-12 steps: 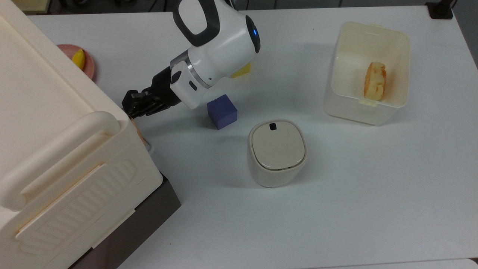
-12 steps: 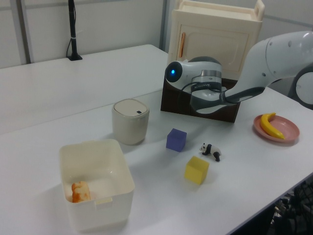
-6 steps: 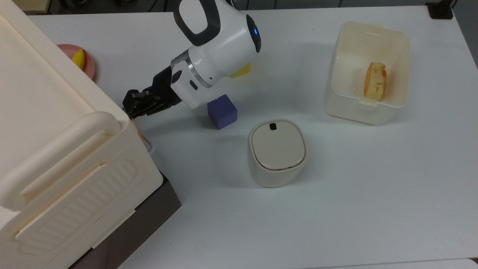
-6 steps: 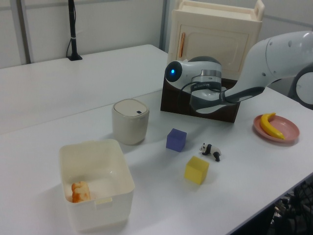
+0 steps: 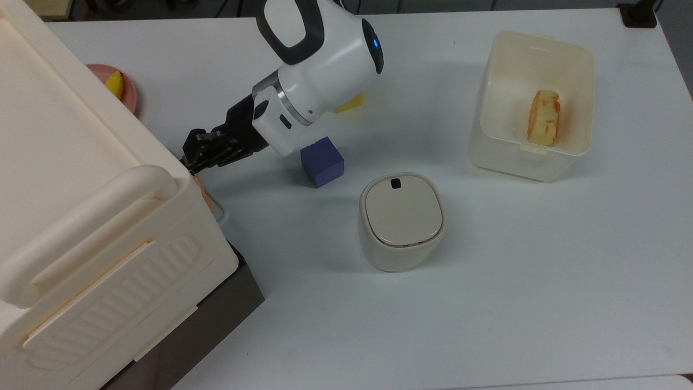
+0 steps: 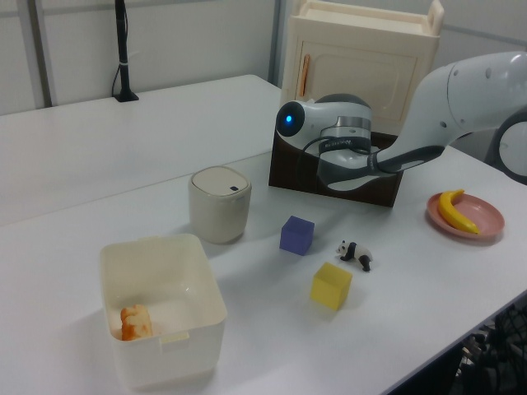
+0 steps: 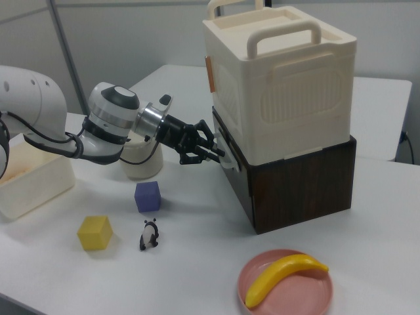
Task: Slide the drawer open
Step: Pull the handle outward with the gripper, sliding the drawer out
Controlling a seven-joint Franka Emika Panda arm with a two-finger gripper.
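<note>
Little of the job is looking done from where I am sitting. I am seeing the gripper [image 7: 211, 155] pressing up against the thin white handle [image 7: 226, 164] on the drawer [image 7: 237, 187], but I am not managing to tell whether it is clamping that loop or merely sitting at it. The drawer is sitting in the dark base under the cream cabinet [image 7: 282, 85], its front looking about flush, with none of its inside showing. So I am judging that nearly the whole pull is remaining. Its front is facing the right view's left, toward the arm, and I am taking its long axis as running level, back into the base.
</note>
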